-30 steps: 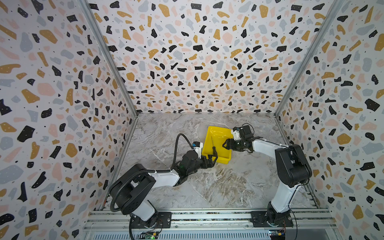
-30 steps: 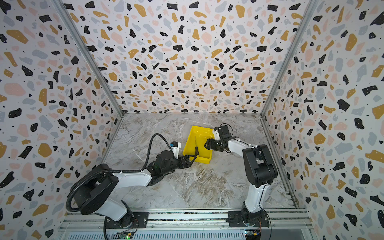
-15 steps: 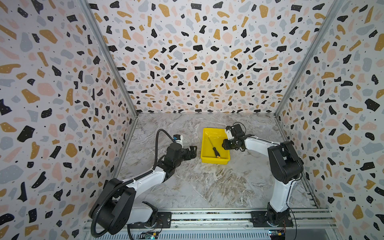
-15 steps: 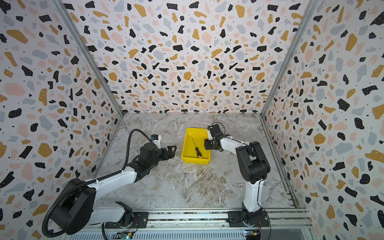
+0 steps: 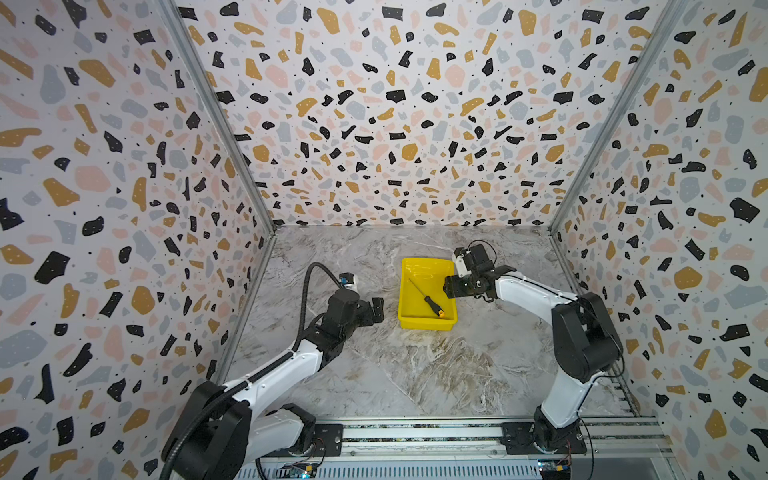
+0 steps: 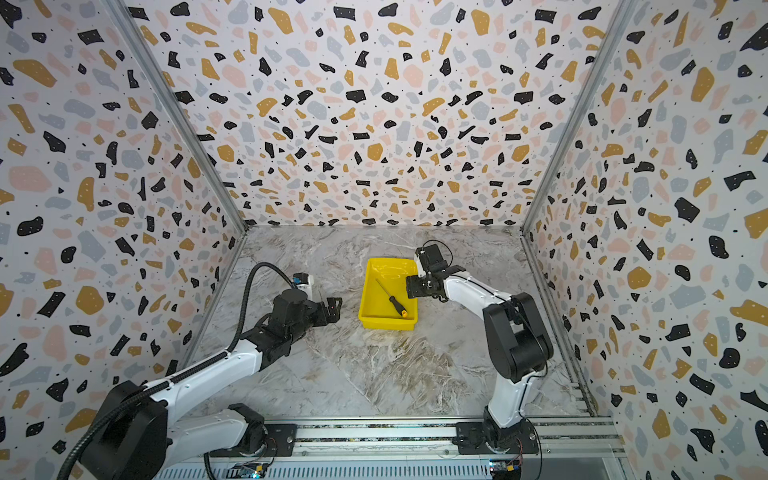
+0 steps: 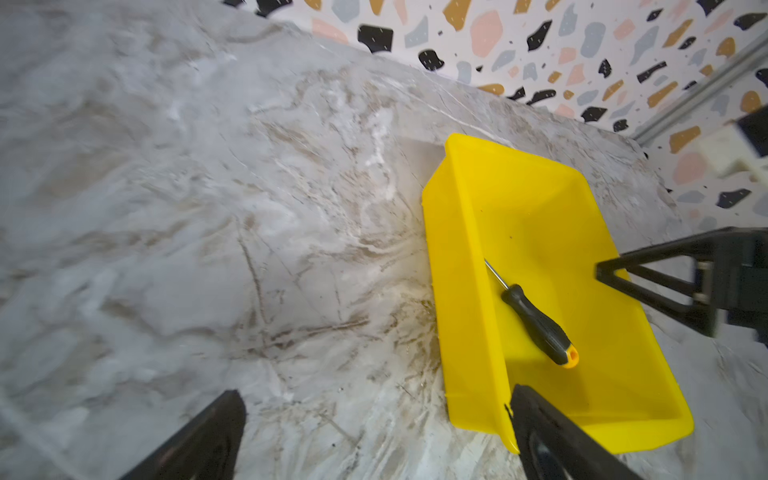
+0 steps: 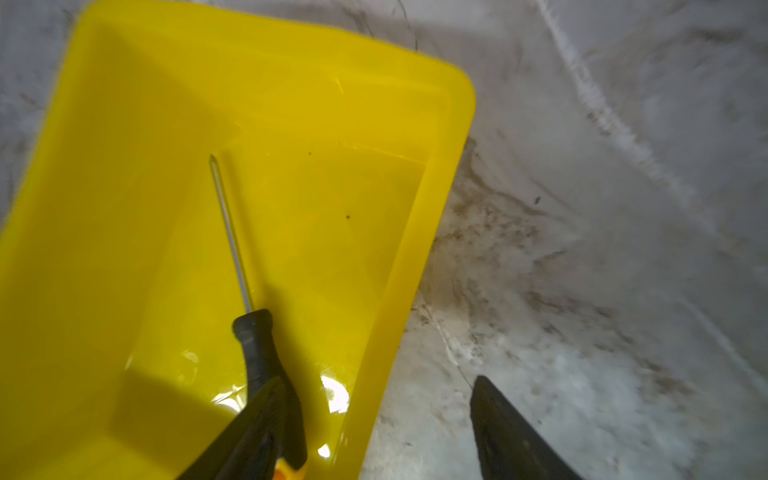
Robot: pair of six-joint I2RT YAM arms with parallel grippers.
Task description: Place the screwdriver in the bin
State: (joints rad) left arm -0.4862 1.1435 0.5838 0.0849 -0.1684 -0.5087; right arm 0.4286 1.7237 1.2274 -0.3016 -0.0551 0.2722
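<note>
The screwdriver (image 5: 428,300) (image 6: 392,300), with a thin silver shaft and a black handle with an orange end, lies diagonally on the floor of the yellow bin (image 5: 426,323) (image 6: 388,323). My left gripper (image 5: 380,309) (image 6: 334,307) (image 7: 376,390) is open and empty, just left of the bin and apart from it. My right gripper (image 5: 448,286) (image 6: 409,286) (image 8: 376,379) is open and straddles the bin's right wall (image 8: 436,187). One finger hangs inside above the screwdriver's handle (image 8: 257,345), the other outside over the marble. The left wrist view shows the screwdriver (image 7: 536,324) free in the bin (image 7: 457,291).
The marble tabletop (image 5: 407,374) is walled in by terrazzo panels on three sides. A metal rail (image 5: 415,432) with both arm bases runs along the front edge. The bin sits a little behind the middle of the table.
The left gripper has drawn back from the bin's left side. The bin, tilted a second ago, now rests flat. The right gripper's jaws have spread over the right wall.
</note>
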